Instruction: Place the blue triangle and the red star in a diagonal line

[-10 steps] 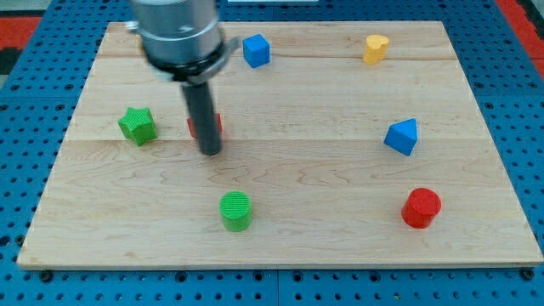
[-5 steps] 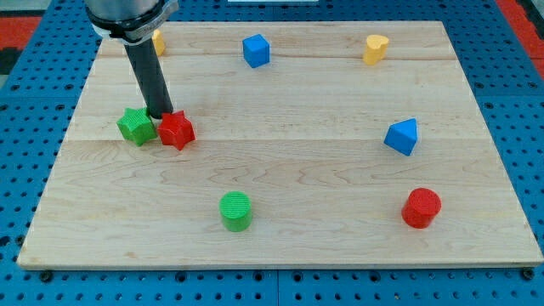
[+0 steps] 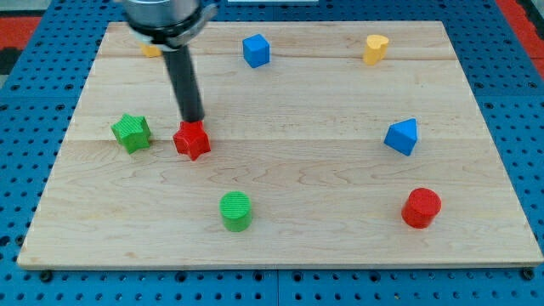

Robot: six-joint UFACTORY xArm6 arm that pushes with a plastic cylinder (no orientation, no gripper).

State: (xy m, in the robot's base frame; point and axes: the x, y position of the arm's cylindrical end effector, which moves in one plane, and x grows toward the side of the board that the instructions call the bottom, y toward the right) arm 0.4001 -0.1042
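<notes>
The red star lies left of the board's middle. My tip stands right at its top edge, touching or nearly touching it. The blue triangle lies far off at the view's right, at about the same height in the view as the star. A green star sits just left of the red star, with a small gap between them.
A green cylinder lies below the red star. A red cylinder lies at the lower right. A blue cube and a yellow block lie near the top edge. Another yellow block shows behind the rod. The wooden board bears all.
My tip moved left past the red star, then right to the star's top edge. The red star shifted left, then slightly right and down. The green star slid a little left.
</notes>
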